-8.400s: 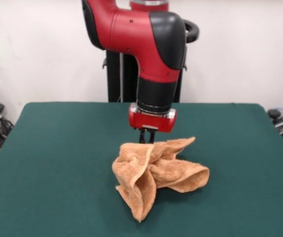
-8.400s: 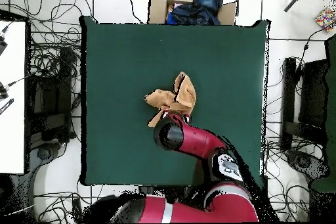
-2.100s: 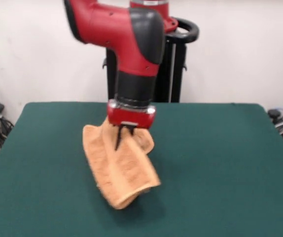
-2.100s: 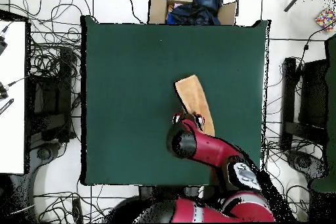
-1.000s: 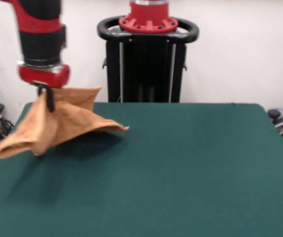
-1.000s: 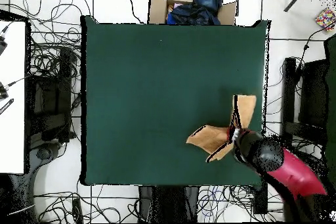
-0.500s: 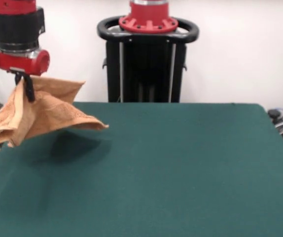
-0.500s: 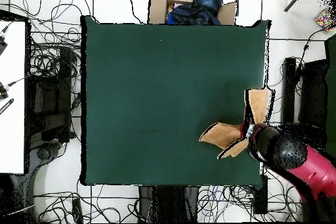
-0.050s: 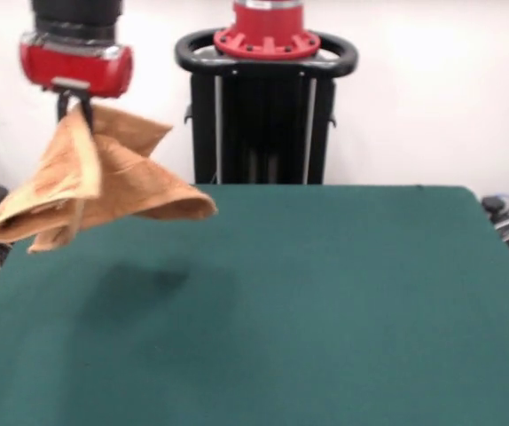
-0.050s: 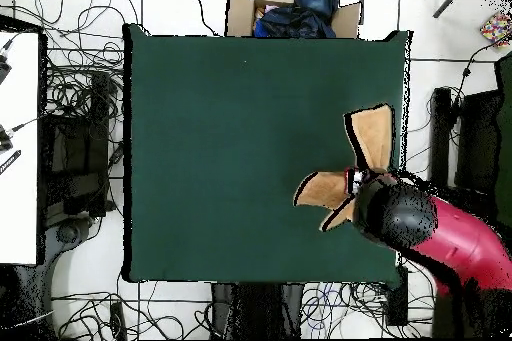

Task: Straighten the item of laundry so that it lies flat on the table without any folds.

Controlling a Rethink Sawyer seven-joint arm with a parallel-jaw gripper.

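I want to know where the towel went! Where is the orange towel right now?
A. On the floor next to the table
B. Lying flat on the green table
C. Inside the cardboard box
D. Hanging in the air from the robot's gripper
D. The towel dangles bunched from the gripper, lifted clear of the green table, where only its shadow falls.

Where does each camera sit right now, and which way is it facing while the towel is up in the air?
Front view: sits across the table, facing the pedestal; shows the end effector holding the towel aloft.
Overhead view: looks straight down on the table; shows the red arm entering at lower right, over the towel.
Shared: table, towel and arm, with the views turned half round against each other.
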